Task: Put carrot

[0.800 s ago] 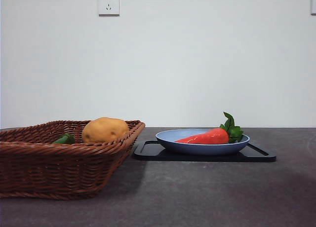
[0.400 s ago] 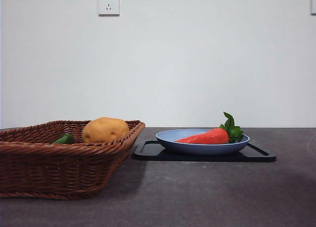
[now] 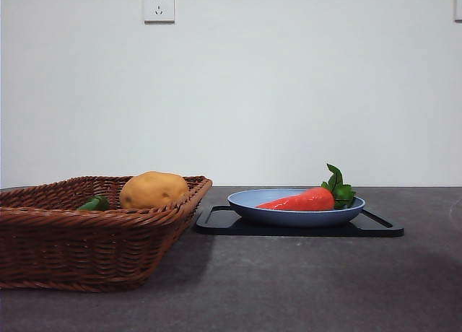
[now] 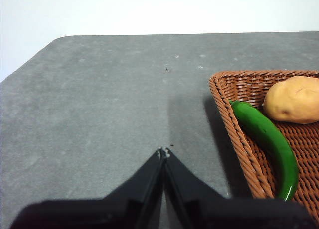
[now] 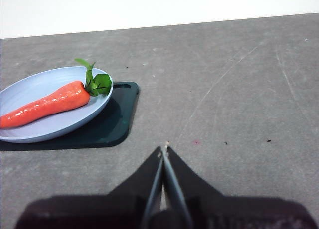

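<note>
Carrot [image 3: 304, 200] lies on its side in the shallow blue plate [image 3: 249, 199], which sits on a flat black tray [image 3: 216, 224] on the grey bench [image 3: 289, 289]. Leafy thick end points toward the right tool [image 5: 163, 150] side; tapered tip runs the other way across the plate, seen clearly in the right wrist view [image 5: 47, 105].

Left tool [image 4: 164, 152]: jaws together, nothing between them, hovering over bare bench just beside the wicker basket [image 4: 239, 134]. Right tool: jaws likewise closed and empty, over bare bench, near the tray corner but apart from it.

Handling estimate: surface is glossy, looks like moulded plastic, so probably light, rigid and somewhat slippery. The taper would tend to squeeze it out of a grip near the tip. Best hold is likely across the thick part of the body just short of the leaves [image 5: 95, 80], jaws closing across the short axis. Leaves look thin and flexible; poor grip point. Plate rim is low, so approach from above should clear it, but a light plate may shift if nudged.

Basket holds a potato [image 4: 293, 99] and a long green pepper [image 4: 266, 139].

Not resolvable:
- Where the carrot should go; the task does not say.
- Front view hides most of the pepper [image 3: 94, 203] behind the basket rim.
- Far end of the basket is cut off in the left wrist view; carrot tip is cut at the frame edge in the right wrist view.
- Neither arm shows in the front view.
</note>
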